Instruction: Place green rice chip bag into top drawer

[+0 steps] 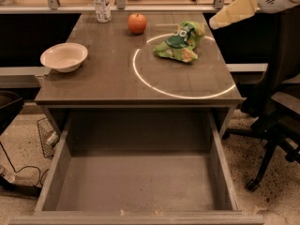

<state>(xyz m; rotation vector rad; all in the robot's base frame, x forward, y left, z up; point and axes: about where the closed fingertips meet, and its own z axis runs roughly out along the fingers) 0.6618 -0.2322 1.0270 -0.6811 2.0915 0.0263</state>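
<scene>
The green rice chip bag (180, 42) lies crumpled on the desk top at the far right, inside a bright ring of light. The top drawer (136, 184) is pulled wide open below the desk's front edge, and its flat bottom is bare. My gripper (224, 17) shows at the upper right as a pale yellowish tip on a white arm. It hangs above the desk's right edge, to the right of the bag and apart from it.
A red apple (137, 23) and a clear bottle (101, 3) stand at the back of the desk (93, 86). A white bowl (64, 56) sits at the left. A black office chair (279, 107) stands to the right, and a wire basket (47, 136) and cables lie on the floor at left.
</scene>
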